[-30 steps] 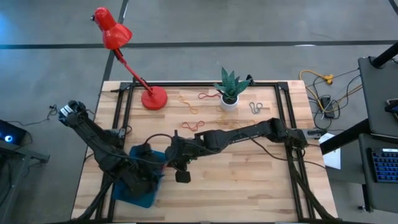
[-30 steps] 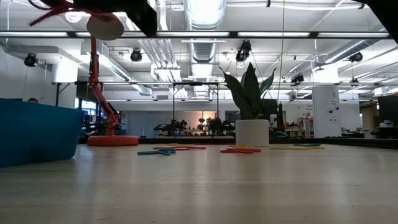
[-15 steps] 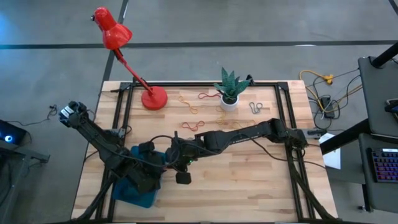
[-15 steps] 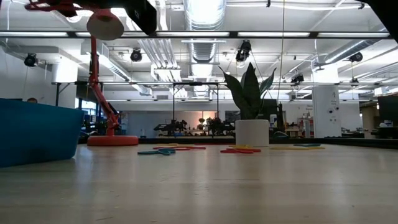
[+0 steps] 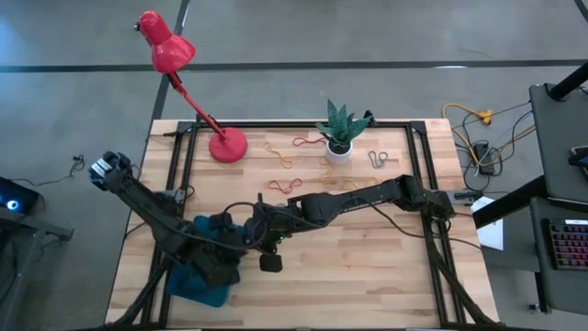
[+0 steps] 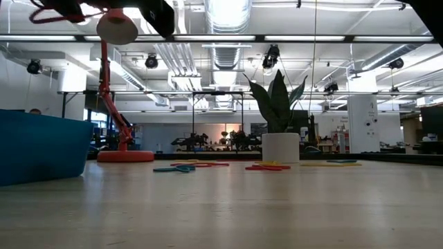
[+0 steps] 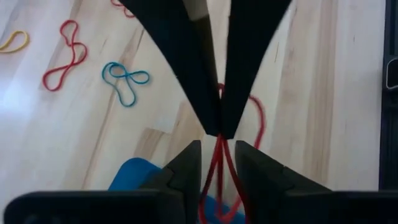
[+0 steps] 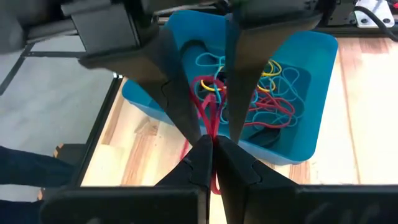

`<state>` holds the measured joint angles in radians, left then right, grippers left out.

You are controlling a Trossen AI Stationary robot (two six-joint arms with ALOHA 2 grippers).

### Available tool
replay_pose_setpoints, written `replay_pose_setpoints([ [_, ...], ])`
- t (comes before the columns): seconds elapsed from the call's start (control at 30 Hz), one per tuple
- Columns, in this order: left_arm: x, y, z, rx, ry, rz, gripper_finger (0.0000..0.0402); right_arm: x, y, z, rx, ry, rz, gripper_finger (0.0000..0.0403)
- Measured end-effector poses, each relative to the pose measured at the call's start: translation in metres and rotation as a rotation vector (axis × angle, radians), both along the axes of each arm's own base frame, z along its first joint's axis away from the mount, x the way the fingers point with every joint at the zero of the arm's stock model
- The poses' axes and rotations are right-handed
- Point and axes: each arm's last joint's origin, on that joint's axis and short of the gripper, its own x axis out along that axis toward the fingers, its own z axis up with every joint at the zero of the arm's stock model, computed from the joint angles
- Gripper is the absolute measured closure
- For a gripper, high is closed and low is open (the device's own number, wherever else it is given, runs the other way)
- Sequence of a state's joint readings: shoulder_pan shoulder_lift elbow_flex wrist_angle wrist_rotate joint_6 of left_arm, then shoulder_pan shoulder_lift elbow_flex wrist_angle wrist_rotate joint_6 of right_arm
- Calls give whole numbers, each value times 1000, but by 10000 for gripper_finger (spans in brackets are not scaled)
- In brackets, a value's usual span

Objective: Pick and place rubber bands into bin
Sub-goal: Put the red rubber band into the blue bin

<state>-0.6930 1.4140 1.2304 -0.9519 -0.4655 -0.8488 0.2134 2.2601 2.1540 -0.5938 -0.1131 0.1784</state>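
Narrowing since a second ago, the left gripper (image 7: 217, 163) jaws flank the red rubber band (image 7: 219, 158) pinched by the right gripper (image 8: 212, 142).

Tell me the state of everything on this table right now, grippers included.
right gripper: shut on the red rubber band.
left gripper: open narrowly, one finger on either side of that same band.
red rubber band: pinched and hanging in loose loops.
bin: holds a heap of bands.
loose rubber bands: lying flat on the table.
lamp: standing upright.
plant pot: standing upright.
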Motion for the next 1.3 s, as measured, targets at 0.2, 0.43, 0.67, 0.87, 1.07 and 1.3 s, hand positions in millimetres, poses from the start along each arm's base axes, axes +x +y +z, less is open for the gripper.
replay_pose_setpoints([
  [0.2, 3, -3, -5, 2, 23, -8, 370, 0, 0, 0, 35, 14, -32, 394],
  [0.43, 2, -2, -4, 2, 19, -6, 400, -3, 2, -2, 33, 48, -33, 362],
  [0.67, -4, 2, -7, 28, 90, -7, 401, -7, 6, -5, -20, 78, -94, 249],
  [0.87, -28, 13, -6, 42, 370, 23, 401, -13, 5, -3, -72, 112, -97, 182],
  [1.07, -43, 13, -13, -168, 622, 48, 401, -23, 3, -11, -107, 245, -97, 167],
  [1.3, -49, 13, -43, -140, 646, 148, 381, -27, 2, -16, -123, 292, -92, 176],
])
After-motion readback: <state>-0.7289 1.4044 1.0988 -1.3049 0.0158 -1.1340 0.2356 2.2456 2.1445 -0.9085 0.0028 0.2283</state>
